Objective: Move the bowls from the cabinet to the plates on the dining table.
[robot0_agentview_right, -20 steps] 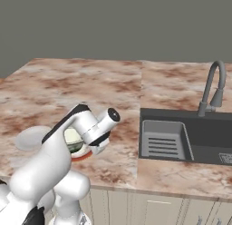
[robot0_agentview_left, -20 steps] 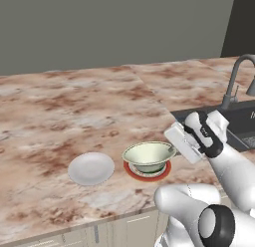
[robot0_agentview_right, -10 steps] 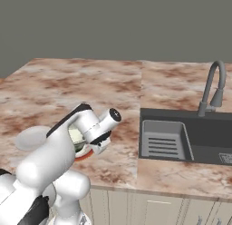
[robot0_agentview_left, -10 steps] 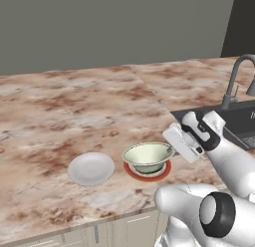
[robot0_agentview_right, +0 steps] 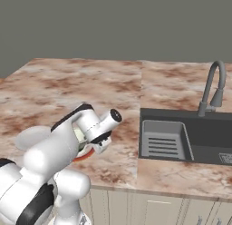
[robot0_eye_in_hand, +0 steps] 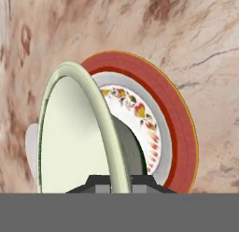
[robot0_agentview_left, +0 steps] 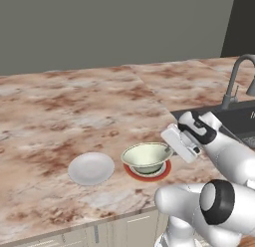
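- The olive bowl [robot0_agentview_left: 147, 157] sits on the red-rimmed plate [robot0_agentview_left: 163, 170] near the front edge of the worktop [robot0_agentview_left: 74, 111], and the fingers [robot0_eye_in_hand: 119, 182] are pinched shut on its rim, one tip on each side of the thin wall.
- Just left of that, a plain white plate [robot0_agentview_left: 91, 168] lies flat with nothing on it, close to the red one but not touching.
- Off to the right there's a dark sink [robot0_agentview_right: 181, 138] set into the worktop, with a ribbed drain section inside and a curved grey faucet [robot0_agentview_right: 213, 85] behind it. It's well apart from the plates.
- In the right base view the arm's own white body covers most of the bowl and red-rimmed plate, so just a sliver of red edge pokes out under the wrist.
- From the left base view the white hand block hides the fingertips, so the contact spot is hard to see there.
- The hand view cuts off the bowl's lower part at the bottom.
- The worktop is pink-brown marbled stone, smooth and flat, with cream drawer fronts below.
- Bowl is round, thin-walled, with a pale yellowish rim; the plate under it has a grey ring and a little floral pattern inside the red band.
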Robot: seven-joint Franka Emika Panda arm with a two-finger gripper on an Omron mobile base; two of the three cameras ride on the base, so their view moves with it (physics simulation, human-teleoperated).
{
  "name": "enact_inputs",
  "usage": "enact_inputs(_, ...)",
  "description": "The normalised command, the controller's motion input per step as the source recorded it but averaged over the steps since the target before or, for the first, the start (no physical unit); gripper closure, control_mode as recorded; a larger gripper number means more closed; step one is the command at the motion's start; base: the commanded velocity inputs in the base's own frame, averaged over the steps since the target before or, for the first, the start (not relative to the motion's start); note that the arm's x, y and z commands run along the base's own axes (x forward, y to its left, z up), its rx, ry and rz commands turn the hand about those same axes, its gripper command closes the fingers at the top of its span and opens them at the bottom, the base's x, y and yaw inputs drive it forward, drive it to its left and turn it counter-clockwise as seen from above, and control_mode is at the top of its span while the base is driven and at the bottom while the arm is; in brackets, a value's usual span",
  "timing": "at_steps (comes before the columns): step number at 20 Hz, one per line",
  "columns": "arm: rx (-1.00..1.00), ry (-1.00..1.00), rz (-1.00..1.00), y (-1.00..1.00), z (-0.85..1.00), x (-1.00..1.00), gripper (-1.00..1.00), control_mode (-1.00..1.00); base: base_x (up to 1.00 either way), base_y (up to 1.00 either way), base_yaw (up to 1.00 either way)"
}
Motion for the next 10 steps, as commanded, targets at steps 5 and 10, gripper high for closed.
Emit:
enact_inputs(5,0.00,0.00,0.02,0.00,-0.15,0.25,1.00,-1.00,0.00,0.00,0.00)
enact_inputs(10,0.00,0.00,0.01,0.00,-0.02,0.05,1.00,-1.00,0.00,0.00,0.00)
